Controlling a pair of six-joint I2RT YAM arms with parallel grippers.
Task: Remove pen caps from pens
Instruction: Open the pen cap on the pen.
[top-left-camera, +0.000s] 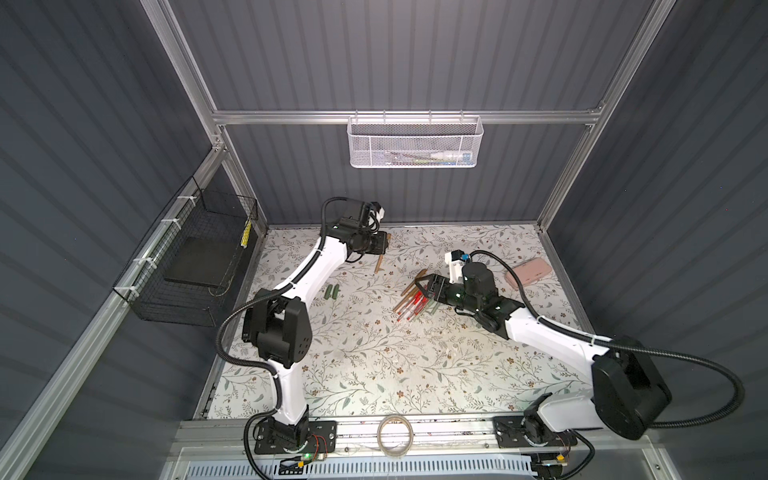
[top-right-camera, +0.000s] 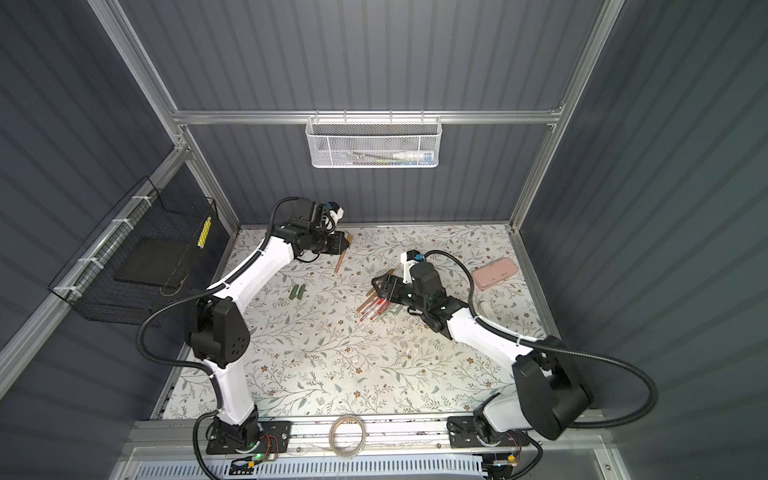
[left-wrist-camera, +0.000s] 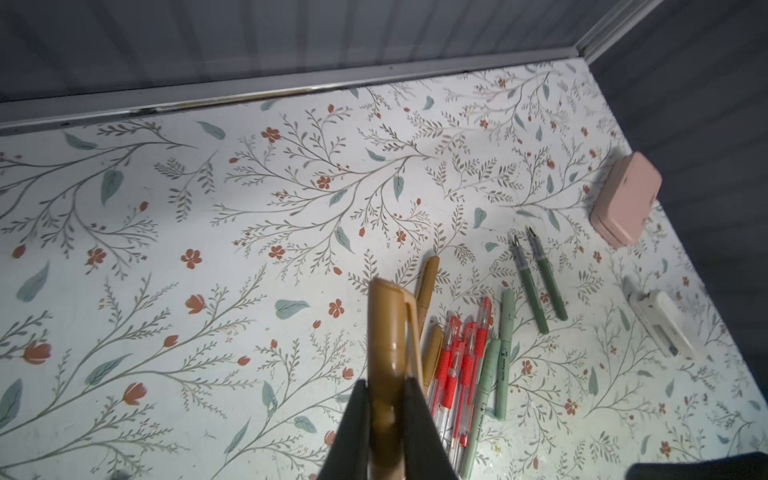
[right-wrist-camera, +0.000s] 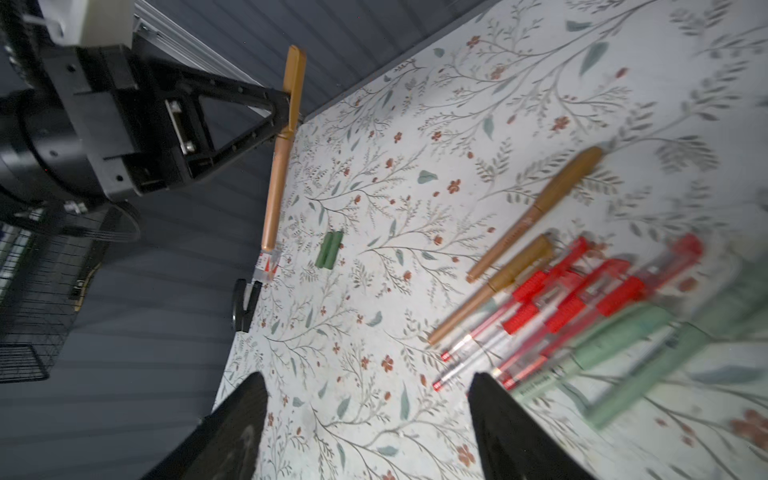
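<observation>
My left gripper (left-wrist-camera: 386, 399) is shut on a golden-brown pen (right-wrist-camera: 275, 195), held above the table at the back left. Its cap (left-wrist-camera: 388, 324) is still on and sticks out past the fingers. In a top view the left gripper (top-left-camera: 385, 244) and this pen (top-left-camera: 378, 264) show tilted over the table. My right gripper (top-left-camera: 424, 291) hangs open and empty over a pile of pens (top-left-camera: 413, 303), golden-brown, red-trimmed and pale green (right-wrist-camera: 561, 299). Two dark green caps (top-left-camera: 332, 291) lie loose side by side, and two uncapped dark green pens (left-wrist-camera: 536, 282) lie beyond the pile.
A pink case (top-left-camera: 528, 271) lies at the back right, with a small white object (left-wrist-camera: 658, 320) nearer the front of it. A black wire basket (top-left-camera: 195, 257) hangs on the left wall, a white mesh basket (top-left-camera: 415, 141) on the back rail. A tape roll (top-left-camera: 395, 436) sits on the front rail.
</observation>
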